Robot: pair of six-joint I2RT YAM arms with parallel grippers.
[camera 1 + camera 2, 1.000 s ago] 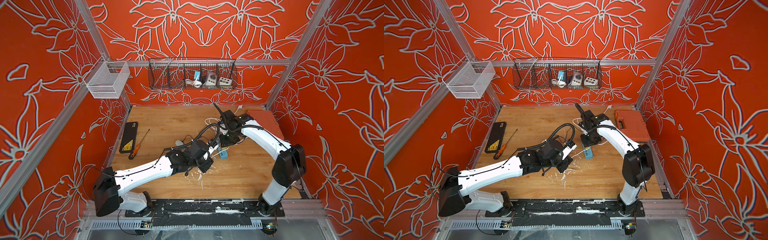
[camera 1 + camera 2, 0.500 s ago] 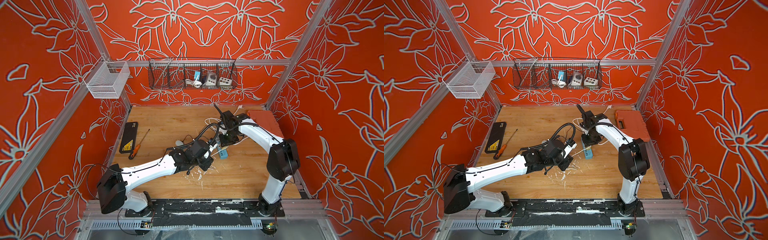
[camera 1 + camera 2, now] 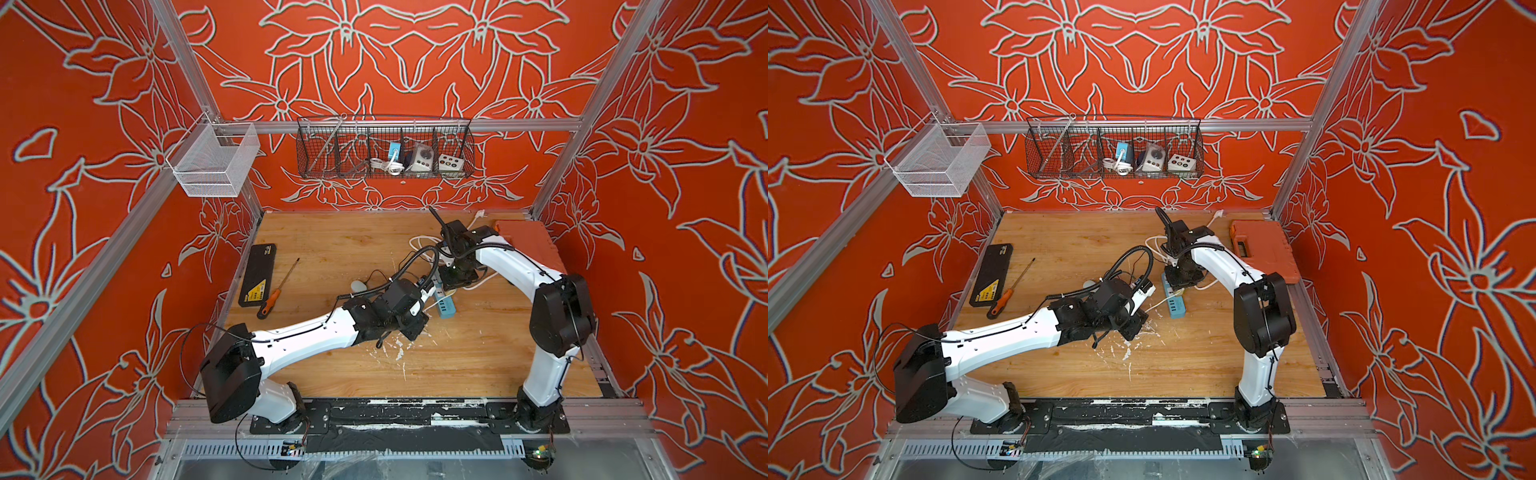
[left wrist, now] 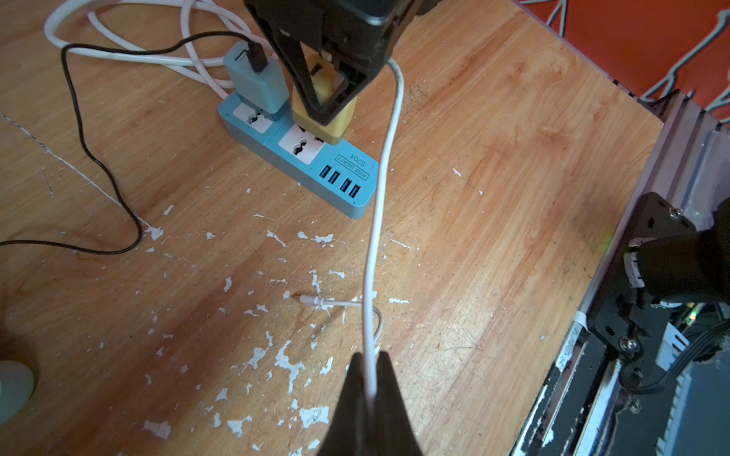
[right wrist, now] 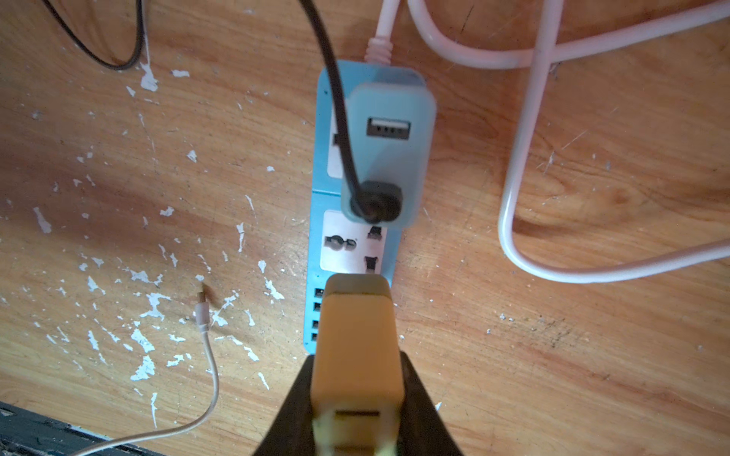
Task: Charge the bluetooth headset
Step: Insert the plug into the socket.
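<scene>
Plugging-in step: pale rounded object [image 4: 12, 389], probably the headset, is lying on the table [image 4: 493, 158] well left of the power strip [image 4: 300, 150]. Left jaws are pinching the white cable [image 4: 371, 244] near the strip's USB end. Right jaws are clamping the yellow adapter [image 5: 355, 335] close over the strip, not yet seated. Next move is calling for prongs squared to the free socket before pressing down.

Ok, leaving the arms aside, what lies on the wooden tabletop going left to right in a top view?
black case → orange-handled screwdriver → blue power strip → orange toolbox
</scene>
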